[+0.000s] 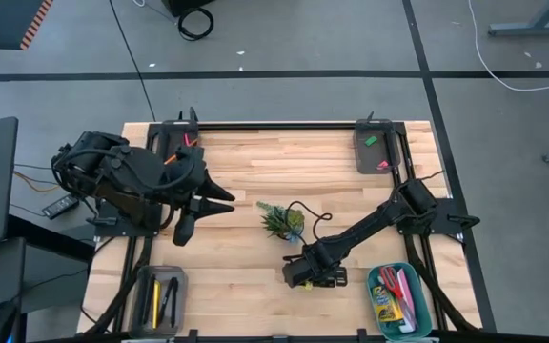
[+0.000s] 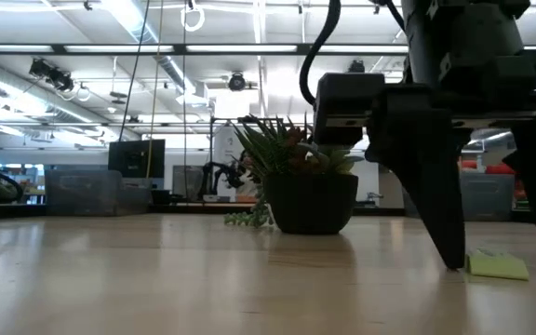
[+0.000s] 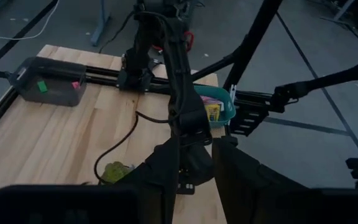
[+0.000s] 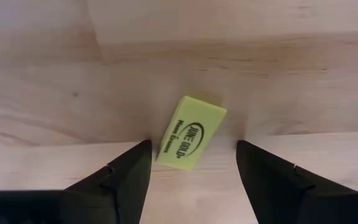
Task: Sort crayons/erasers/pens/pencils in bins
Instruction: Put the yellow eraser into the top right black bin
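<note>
A yellow eraser (image 4: 190, 132) lies flat on the wooden table (image 4: 55, 93), seen also in the low view as the same eraser (image 2: 498, 267). My right gripper (image 4: 192, 144) points down over it, open, one finger on either side and neither touching it. In the high view this gripper (image 1: 305, 274) is near the table's front middle and covers the eraser. My left gripper (image 1: 203, 211) hangs high at the table's left, slightly open, with nothing between its fingers. A green eraser (image 3: 41, 86) and a pink eraser (image 3: 75, 85) lie in the translucent bin (image 1: 375, 152).
A potted spiky plant (image 1: 281, 221) stands just beyond my right gripper. The teal bin (image 1: 419, 310) at the near right holds the crayon box (image 1: 386, 307) and red scissors. A dark bin (image 1: 142, 286) at the near left holds a yellow pencil (image 1: 155, 300) and black pens (image 1: 172, 300).
</note>
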